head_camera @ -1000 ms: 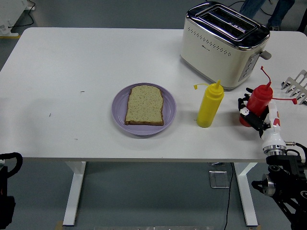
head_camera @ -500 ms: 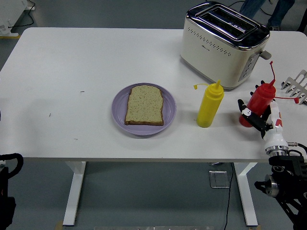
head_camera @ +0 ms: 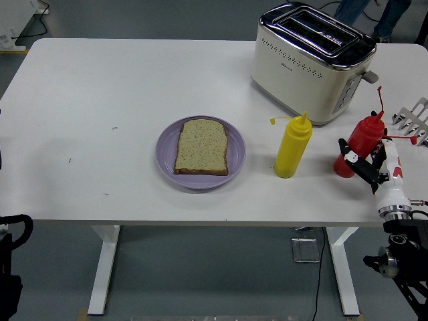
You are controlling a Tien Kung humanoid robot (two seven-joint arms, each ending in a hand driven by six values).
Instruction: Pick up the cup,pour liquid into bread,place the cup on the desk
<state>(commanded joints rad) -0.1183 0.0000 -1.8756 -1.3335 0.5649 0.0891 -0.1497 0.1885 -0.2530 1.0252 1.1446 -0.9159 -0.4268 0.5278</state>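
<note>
Left arm (head_camera: 10, 267): rests below the table's near edge at the lower left corner, well clear of the work; its fingers cannot be made out

White table (head_camera: 100, 87): bears every item listed

Lilac plate (head_camera: 167, 144): near the table's middle, holding one slice of seeded bread (head_camera: 202, 146) lying flat and bare, so placed as to catch whatever is poured

Yellow squeeze bottle (head_camera: 293, 147): upright just right of the plate, cap off its nozzle and hanging by a tether; untouched, no label legible

Cream toaster (head_camera: 311, 60): at the far right behind the bottles, both slots empty; a small mark low on its side is too small to read

Red squeeze bottle (head_camera: 360, 144): upright near the right edge, standing in for the task's cup; no print readable. Judged back on the table, already set down

Right hand (head_camera: 369, 164): at the red bottle's right flank, fingers spread wide around it, letting it go

Metal rack (head_camera: 414, 119): at the right edge, idle
</note>
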